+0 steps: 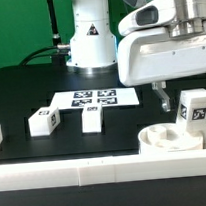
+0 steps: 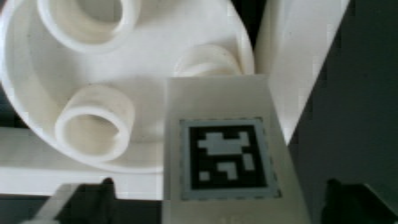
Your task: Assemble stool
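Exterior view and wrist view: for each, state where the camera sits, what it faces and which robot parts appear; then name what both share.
Exterior view: off the arm, opposite the robot's base, facing it over the marker board; base and hand show.
Wrist view: on the wrist, looking down at the seat disc; only the dark fingertips show.
Shared: the tagged leg upright at the seat disc, and the disc itself.

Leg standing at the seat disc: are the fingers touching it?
Apart. The wrist view shows a dark gap on each side between the leg and the open fingers.
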Motion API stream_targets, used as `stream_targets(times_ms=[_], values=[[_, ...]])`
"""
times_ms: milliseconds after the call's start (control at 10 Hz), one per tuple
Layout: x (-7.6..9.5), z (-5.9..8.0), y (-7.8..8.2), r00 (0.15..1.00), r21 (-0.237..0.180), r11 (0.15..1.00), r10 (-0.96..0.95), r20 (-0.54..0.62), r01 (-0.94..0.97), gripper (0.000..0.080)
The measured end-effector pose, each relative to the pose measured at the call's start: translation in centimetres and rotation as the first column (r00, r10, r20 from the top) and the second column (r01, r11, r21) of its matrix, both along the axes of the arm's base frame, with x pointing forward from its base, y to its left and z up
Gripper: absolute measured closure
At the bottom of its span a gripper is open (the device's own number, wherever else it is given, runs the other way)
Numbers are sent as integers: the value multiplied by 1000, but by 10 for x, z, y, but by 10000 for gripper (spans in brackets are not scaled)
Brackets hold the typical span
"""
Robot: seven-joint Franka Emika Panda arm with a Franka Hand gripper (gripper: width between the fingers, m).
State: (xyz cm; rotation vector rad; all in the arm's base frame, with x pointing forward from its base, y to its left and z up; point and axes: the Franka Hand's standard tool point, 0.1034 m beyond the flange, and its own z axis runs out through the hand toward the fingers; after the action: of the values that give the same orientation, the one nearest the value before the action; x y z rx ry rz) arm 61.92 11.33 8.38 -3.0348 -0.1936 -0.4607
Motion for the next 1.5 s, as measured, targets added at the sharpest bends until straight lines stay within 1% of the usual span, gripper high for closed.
stream_targets(times_ms=[100, 400, 500, 600, 1000, 1100, 1200, 1300, 1400, 1500], values=[[3, 7, 0, 1000, -1, 1000, 0, -3, 0, 159], [10, 32, -1, 999, -7, 1000, 1, -32, -1, 151], [15, 37, 0, 1000, -7, 1000, 1, -31, -1, 151], [14, 34, 0, 1000, -6, 1000, 1, -30, -1, 151], [11, 33, 0, 998, -12, 1000, 3, -69, -3, 151], [6, 30, -1, 991, -20, 1000, 4, -130, -6, 151], [1, 29, -4, 973, -35, 999, 3, -231, -11, 151], [0, 29, -4, 938, -48, 999, 3, -345, -21, 151], [6, 28, -3, 917, -53, 998, 3, -398, -26, 151], [10, 24, -2, 917, -52, 998, 3, -399, -26, 151]])
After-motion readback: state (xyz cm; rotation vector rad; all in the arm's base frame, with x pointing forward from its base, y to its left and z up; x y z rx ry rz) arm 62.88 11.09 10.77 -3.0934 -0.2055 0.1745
